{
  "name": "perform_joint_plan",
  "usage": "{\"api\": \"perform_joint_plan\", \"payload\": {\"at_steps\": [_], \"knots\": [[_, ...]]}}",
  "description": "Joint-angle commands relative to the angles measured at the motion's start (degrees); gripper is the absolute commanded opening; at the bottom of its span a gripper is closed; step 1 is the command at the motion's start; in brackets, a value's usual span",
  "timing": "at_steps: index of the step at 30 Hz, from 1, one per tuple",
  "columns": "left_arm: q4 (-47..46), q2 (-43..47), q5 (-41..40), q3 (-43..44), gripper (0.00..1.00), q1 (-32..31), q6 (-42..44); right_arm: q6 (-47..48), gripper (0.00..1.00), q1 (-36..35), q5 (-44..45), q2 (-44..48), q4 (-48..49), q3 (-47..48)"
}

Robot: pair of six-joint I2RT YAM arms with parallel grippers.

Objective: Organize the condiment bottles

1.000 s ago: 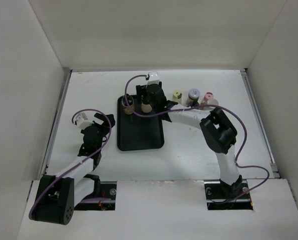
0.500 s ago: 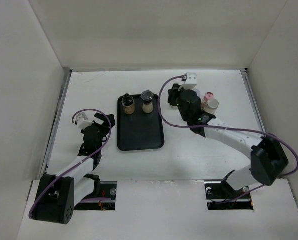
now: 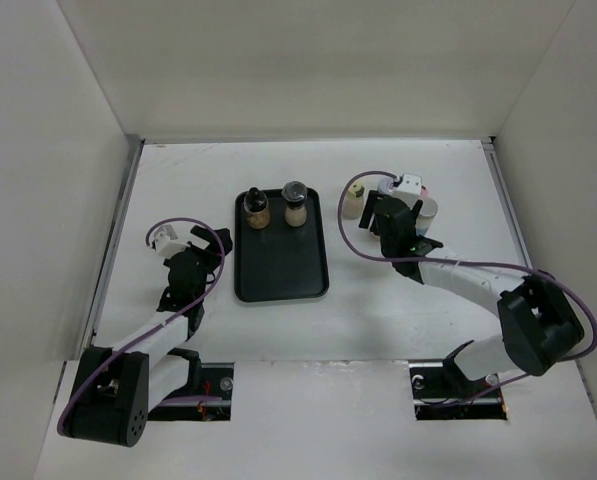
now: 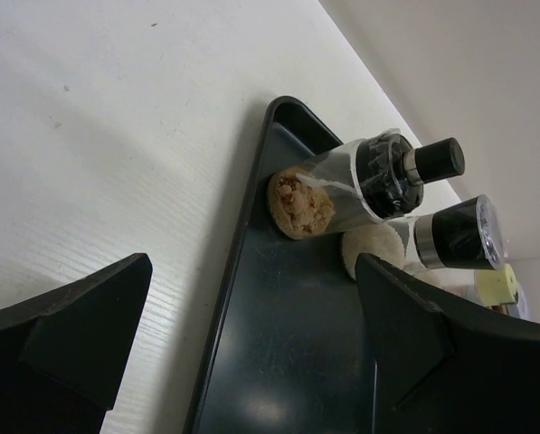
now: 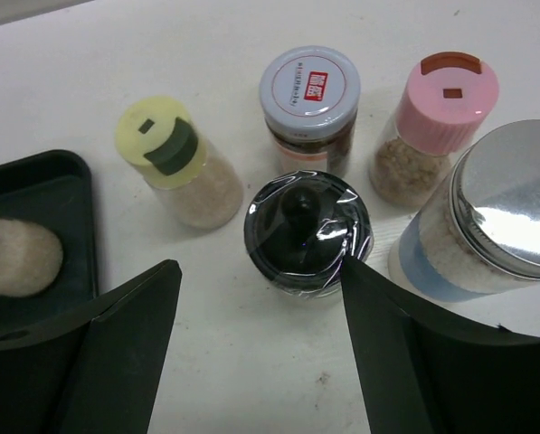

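Five condiment bottles stand close together on the table in the right wrist view: yellow cap, grey cap, pink cap, black plastic-wrapped cap and silver lid. My right gripper hangs open over them; the black-capped bottle is just beyond its fingertips, close to the right finger. Two more bottles stand at the far end of the black tray. My left gripper is open and empty, left of the tray, pointing at it.
White walls enclose the table on three sides. In the top view the right gripper covers part of the bottle group; the yellow-capped one shows beside it. The tray's near half holds nothing.
My right arm left the tray, where a bottle now stands free, and swung right to the bottle group. Its jaws stayed open on the way. The left arm stayed put.
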State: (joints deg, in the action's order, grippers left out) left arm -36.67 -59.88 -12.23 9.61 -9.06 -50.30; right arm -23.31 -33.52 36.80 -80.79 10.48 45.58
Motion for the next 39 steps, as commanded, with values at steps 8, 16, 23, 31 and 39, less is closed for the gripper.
{"api": "perform_joint_plan", "payload": {"at_steps": [8, 16, 23, 31, 39], "knots": [[-3.50, -0.50, -0.08, 0.76, 1.00, -0.30, 0.29, -2.27, 0.86, 5.08, 0.73, -7.71, -0.20, 6.71], [-3.76, -0.68, 0.19, 0.68, 1.00, 0.14, 0.12, -0.77, 0.86, 6.84, -2.61, -14.21, 0.24, 11.10], [-3.76, -0.59, 0.10, 0.68, 1.00, 0.05, 0.21, 0.54, 0.53, 4.83, -0.68, -10.54, -0.02, 9.80], [-3.76, -0.41, 0.27, 0.59, 1.00, -0.21, -0.23, 2.40, 0.52, -7.38, 1.09, -0.59, -2.13, 8.64], [-2.98, 3.01, -0.96, -0.82, 1.00, 1.19, -0.06, 1.60, 0.52, -18.37, -7.96, -15.33, 3.05, 22.95]]}}
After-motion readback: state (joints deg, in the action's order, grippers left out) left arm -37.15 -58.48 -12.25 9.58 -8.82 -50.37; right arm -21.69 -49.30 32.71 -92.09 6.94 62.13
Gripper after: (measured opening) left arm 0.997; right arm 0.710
